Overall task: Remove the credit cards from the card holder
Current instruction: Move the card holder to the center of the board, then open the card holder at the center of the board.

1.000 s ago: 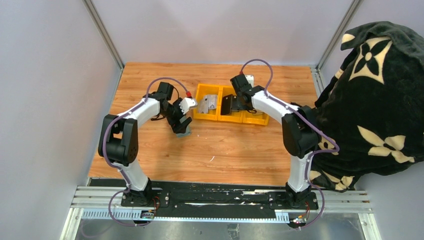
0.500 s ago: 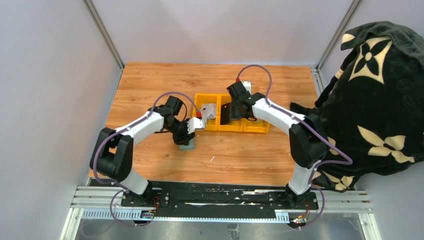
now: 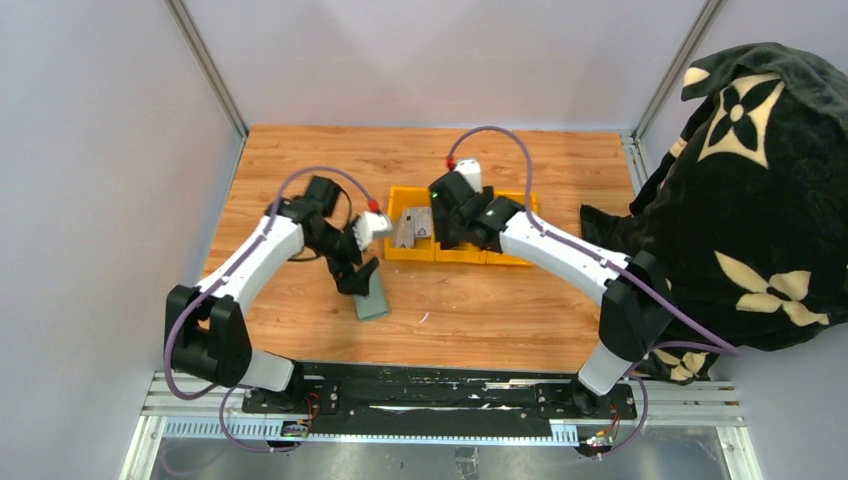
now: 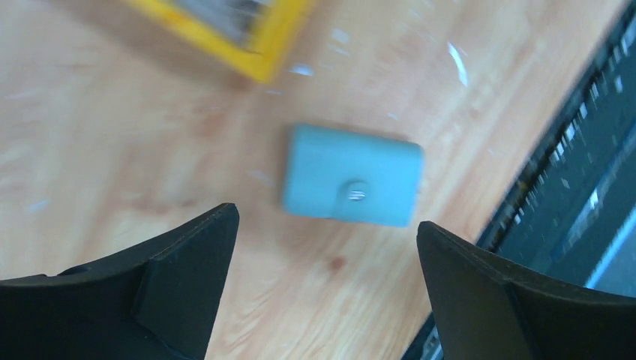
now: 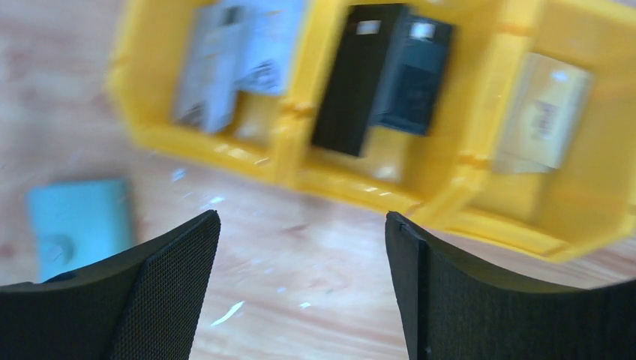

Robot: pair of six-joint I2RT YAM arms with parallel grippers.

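Observation:
The pale green card holder (image 3: 372,298) lies flat and closed on the wood, its snap facing up (image 4: 351,175); it also shows at the left edge of the right wrist view (image 5: 79,217). My left gripper (image 3: 358,272) (image 4: 326,220) hovers open just above and behind it, touching nothing. The credit cards rest in the yellow bin (image 3: 462,258): silver-grey ones (image 5: 236,60) (image 3: 412,227) in the left compartment, black ones (image 5: 379,75) in the middle, a tan one (image 5: 544,112) on the right. My right gripper (image 3: 452,222) (image 5: 301,216) hangs open and empty over the bin's front edge.
A corner of the yellow bin (image 4: 247,45) sits just beyond the card holder. A black blanket with cream flowers (image 3: 750,200) bulges in at the right side. The dark base rail (image 3: 430,385) runs along the near table edge, close to the holder.
My left gripper opened and rose, leaving the card holder flat on the table. My right gripper opened, moved left, and the yellow bin it held is now nearer.

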